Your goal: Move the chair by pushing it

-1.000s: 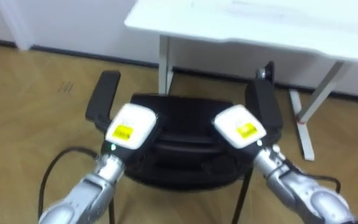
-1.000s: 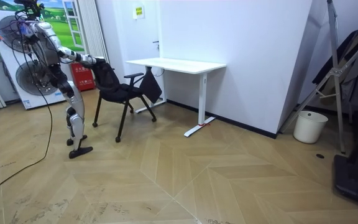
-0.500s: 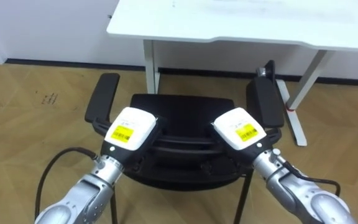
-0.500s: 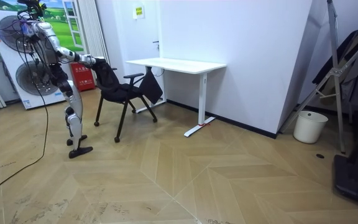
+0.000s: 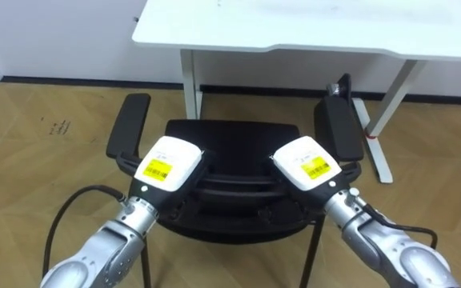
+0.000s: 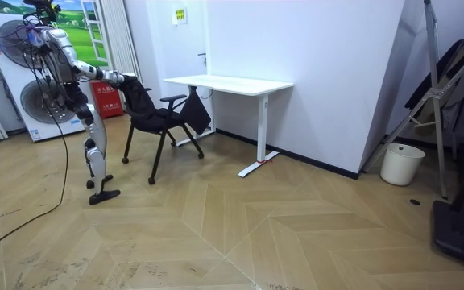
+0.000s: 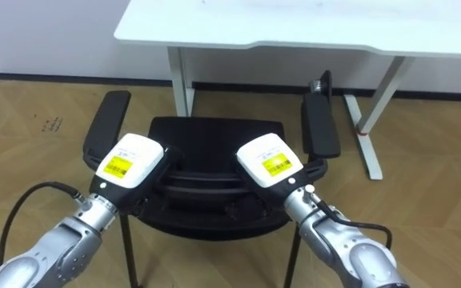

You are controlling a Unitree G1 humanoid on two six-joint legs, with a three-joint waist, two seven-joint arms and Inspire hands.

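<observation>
**Where was the chair?**
The black chair [image 5: 232,136] stood on the wooden floor [image 5: 38,152] straight in front of the robot. Its seat faced a white desk [image 5: 310,24] that stood against the wall, close by. The chair's padded armrests stuck out on either side, one on the left [image 5: 129,126] and one on the right [image 5: 336,128].

**And the hands?**
Both rested on top of the chair's backrest. The left hand [image 5: 166,164] was nearer the left armrest and the right hand [image 5: 306,164] nearer the right, with a gap of backrest between them. Their fingers reached over the far side and were hidden, so I could not tell whether they clasped it.

**How did the robot stand?**
In the room view it stood upright at the left, behind the chair, with both arms stretched forward to the backrest.
</observation>
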